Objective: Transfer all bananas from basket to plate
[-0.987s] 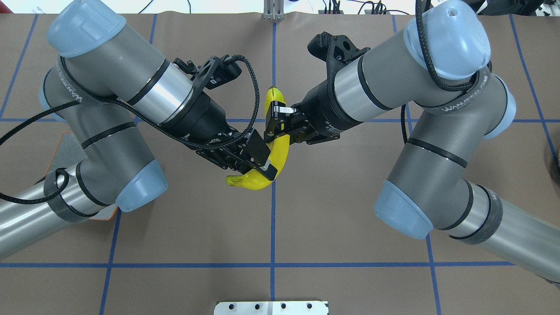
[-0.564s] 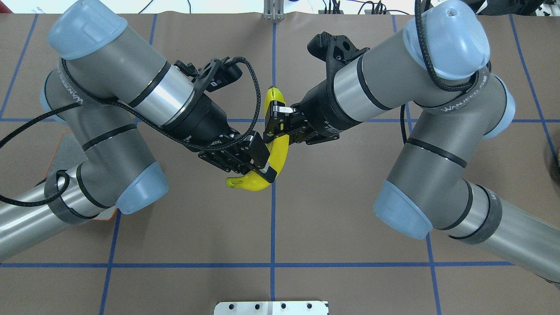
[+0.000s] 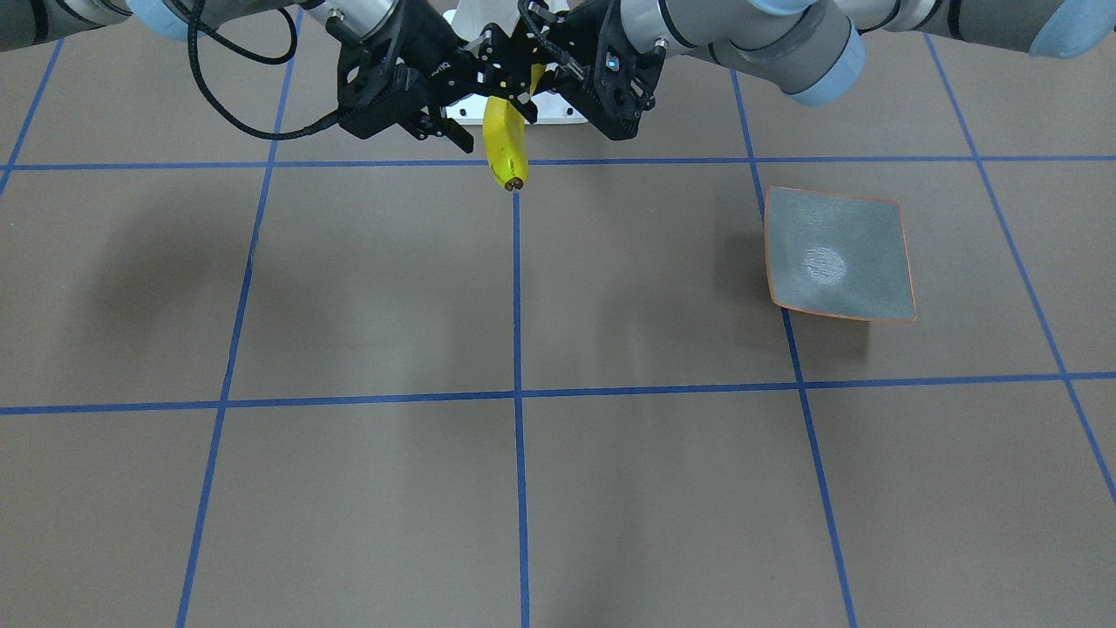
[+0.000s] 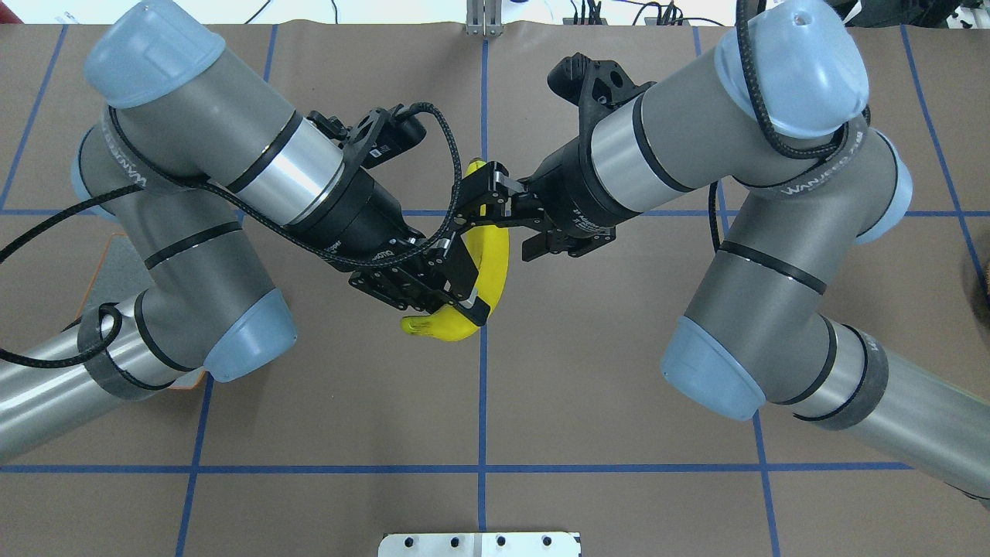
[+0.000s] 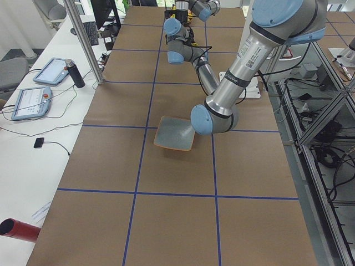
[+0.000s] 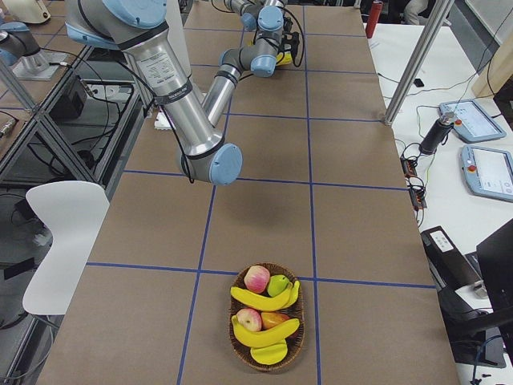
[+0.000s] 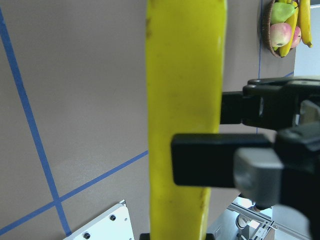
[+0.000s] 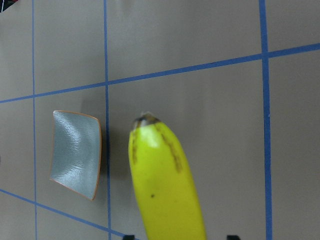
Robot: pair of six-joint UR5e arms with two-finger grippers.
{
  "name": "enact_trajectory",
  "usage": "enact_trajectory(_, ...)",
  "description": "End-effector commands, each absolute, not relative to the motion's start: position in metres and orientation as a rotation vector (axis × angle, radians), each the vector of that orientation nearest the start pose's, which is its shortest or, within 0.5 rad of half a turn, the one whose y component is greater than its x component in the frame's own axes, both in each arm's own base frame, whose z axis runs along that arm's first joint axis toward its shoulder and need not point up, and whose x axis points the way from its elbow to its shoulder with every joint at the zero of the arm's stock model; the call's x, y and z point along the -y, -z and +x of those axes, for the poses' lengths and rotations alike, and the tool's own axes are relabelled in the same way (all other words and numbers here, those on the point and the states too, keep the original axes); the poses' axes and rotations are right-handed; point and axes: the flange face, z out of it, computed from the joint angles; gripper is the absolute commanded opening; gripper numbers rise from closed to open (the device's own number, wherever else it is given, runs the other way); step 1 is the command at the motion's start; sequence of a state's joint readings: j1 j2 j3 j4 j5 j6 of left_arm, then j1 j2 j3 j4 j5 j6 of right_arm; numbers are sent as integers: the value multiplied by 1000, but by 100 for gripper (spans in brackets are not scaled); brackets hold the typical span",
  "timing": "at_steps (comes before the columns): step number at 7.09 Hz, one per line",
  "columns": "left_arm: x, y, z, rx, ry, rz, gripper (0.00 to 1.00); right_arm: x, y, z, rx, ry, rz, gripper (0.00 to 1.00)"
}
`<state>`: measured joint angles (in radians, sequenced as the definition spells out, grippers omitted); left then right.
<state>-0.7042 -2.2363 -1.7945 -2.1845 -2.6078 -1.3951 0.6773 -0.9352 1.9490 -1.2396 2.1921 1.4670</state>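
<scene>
Overhead exterior shows one bright yellow, curved banana (image 4: 495, 263) held over the middle of the desk (image 4: 619, 387). The left claw (image 4: 468, 290) pinches its 6 o'clock end. The right claw (image 4: 481, 197) is spread around its 12 o'clock end. Brown streaks run from its dark tip. The plate (image 4: 117, 267) lies toward 9 o'clock.

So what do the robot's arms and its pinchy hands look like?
Both the left arm and the right arm are fat grey tubes with pale blue caps on the joints, thin black rings and a shiny silver band near the wrist. A black braided cable loops along each. The left gripper and right gripper are black, with two flat fingers tipped with small black pads.
</scene>
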Motion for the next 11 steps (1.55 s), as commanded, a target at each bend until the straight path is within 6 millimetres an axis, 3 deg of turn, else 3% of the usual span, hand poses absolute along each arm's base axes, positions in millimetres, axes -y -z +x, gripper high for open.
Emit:
enact_trajectory(1, 407, -103, 403, -1529, -349, -170, 0, 414, -92, -383, 1391, -72, 15, 99)
enact_trajectory(3, 430, -124, 393, -1503, -292, -164, 0, 436, -100, -351, 1389, -87, -14, 99)
enact_trajectory(5, 439, -139, 384, -1487, -257, -169, 0, 471, -140, -300, 1352, -157, -50, 99)
enact_trajectory(6, 447, -155, 361, -1475, -201, -163, 0, 488, -153, -278, 1335, -204, -66, 99)
enact_trajectory(7, 458, -170, 329, -1463, -116, -136, 0, 510, -182, -254, 1300, -273, -61, 99)
enact_trajectory(8, 457, -197, 310, -1440, -68, -140, 0, 529, -201, -235, 1275, -299, -37, 99)
enact_trajectory(10, 459, -251, 312, -1352, 43, 8, 0, 554, -267, -206, 1185, -196, 85, 99)
enact_trajectory(11, 458, -277, 309, -1292, 12, 138, 0, 567, -287, -193, 1159, -185, 107, 99)
